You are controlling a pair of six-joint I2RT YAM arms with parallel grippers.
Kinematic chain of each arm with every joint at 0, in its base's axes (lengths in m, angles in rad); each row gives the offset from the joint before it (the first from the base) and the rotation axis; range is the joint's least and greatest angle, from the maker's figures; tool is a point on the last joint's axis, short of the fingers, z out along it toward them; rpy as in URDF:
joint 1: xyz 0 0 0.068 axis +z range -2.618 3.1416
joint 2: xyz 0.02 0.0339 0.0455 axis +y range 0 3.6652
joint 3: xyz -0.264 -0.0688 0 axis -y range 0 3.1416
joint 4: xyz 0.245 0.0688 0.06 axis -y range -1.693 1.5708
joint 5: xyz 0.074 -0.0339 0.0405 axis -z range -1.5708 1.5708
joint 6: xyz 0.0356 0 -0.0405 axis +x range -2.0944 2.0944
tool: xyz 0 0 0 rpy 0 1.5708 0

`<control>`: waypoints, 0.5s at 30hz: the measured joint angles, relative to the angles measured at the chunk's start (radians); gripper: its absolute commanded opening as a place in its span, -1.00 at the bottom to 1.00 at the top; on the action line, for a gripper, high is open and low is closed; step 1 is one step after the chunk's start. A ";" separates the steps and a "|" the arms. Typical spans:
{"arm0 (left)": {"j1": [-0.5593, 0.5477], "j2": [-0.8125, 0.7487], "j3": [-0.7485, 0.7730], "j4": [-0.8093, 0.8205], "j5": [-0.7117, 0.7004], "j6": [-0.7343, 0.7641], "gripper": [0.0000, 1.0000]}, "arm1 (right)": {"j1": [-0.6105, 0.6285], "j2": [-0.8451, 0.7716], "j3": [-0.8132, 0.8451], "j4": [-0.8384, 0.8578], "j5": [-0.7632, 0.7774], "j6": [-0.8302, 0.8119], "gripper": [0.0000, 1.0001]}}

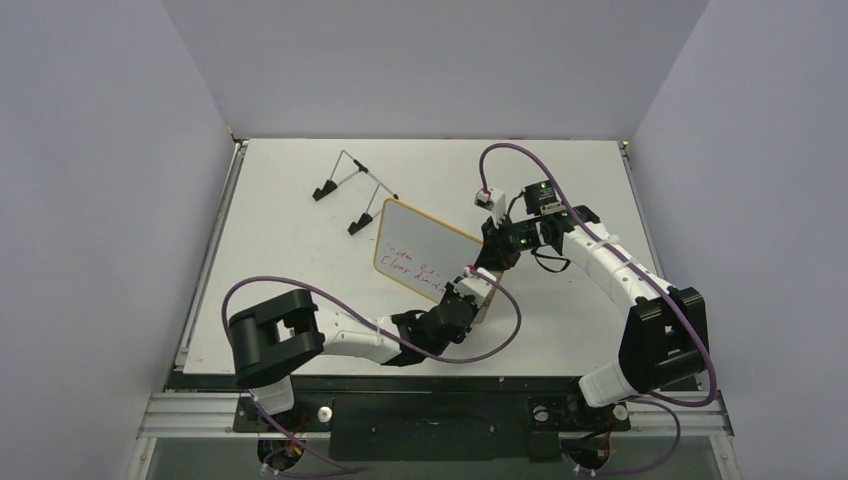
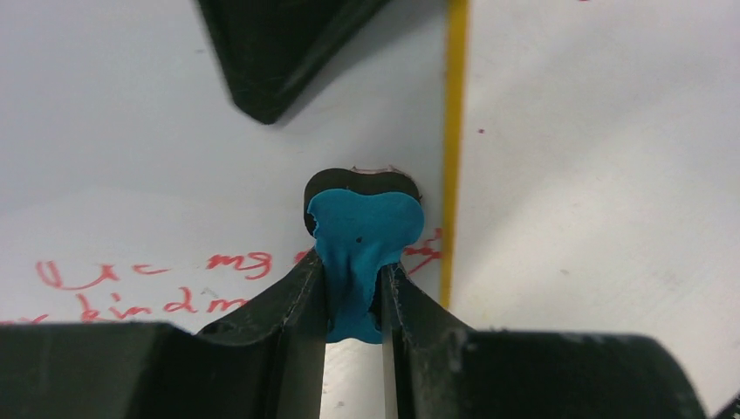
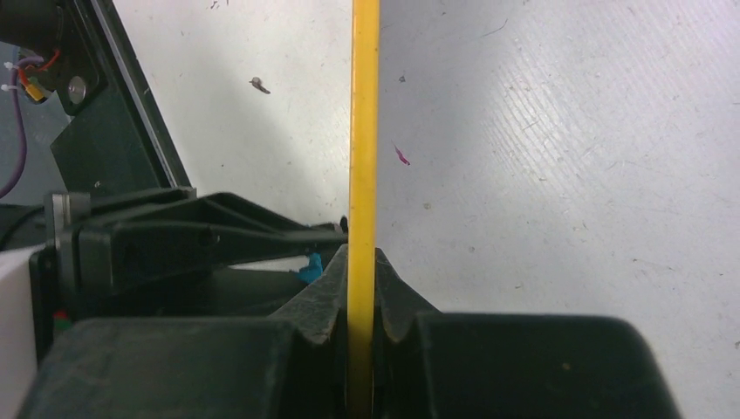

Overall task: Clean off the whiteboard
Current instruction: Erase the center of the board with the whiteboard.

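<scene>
From above, the whiteboard (image 1: 420, 245) slants across the worktop (image 1: 290, 270), its long axis running leftward from my right jaws, my left jaws at its near corner. Left wrist: I pinch a blue eraser (image 2: 362, 244) over the board, red writing (image 2: 166, 288) stretching left. Right wrist: my jaws clamp the yellow rim (image 3: 364, 131).

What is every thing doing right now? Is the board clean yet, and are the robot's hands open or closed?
whiteboard: not clean, red writing on it, its rim pinched by the right gripper.
blue eraser: squeezed between the left gripper's fingers, up by the writing.
wire stand: standing apart, no board on it.
left gripper: shut on the blue eraser.
right gripper: shut on the whiteboard's rim.
</scene>
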 measured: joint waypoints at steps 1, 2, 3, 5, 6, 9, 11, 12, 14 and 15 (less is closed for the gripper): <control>0.008 -0.005 -0.006 -0.001 -0.008 -0.002 -1.00 | 0.000 0.000 0.000 0.004 0.001 0.000 -1.00; 0.019 -0.012 -0.015 -0.003 -0.014 -0.004 -1.00 | 0.000 0.000 0.000 0.008 0.003 0.000 -1.00; 0.032 -0.020 -0.024 -0.004 -0.022 -0.008 -1.00 | 0.000 0.000 0.000 0.012 0.004 0.001 -1.00; 0.056 -0.034 -0.044 -0.007 -0.039 -0.012 -1.00 | 0.000 0.000 0.000 0.018 0.006 0.001 -1.00; 0.066 -0.039 -0.051 -0.008 -0.046 -0.013 -1.00 | 0.000 0.000 0.000 0.021 0.007 0.001 -1.00; 0.091 -0.058 -0.075 -0.015 -0.072 -0.016 -1.00 | 0.000 0.000 0.000 0.023 0.008 0.001 -1.00; 0.103 -0.071 -0.091 -0.015 -0.081 -0.017 -1.00 | 0.000 0.000 0.000 0.023 0.007 0.001 -1.00; 0.113 -0.083 -0.107 -0.014 -0.082 -0.019 -1.00 | 0.000 0.000 0.000 0.023 0.007 0.001 -1.00; 0.140 -0.115 -0.145 -0.013 -0.072 -0.028 -1.00 | 0.001 0.000 0.000 0.019 0.006 0.001 -1.00; 0.156 -0.134 -0.164 -0.012 -0.062 -0.035 -1.00 | 0.001 0.000 0.000 0.014 0.003 0.001 -1.00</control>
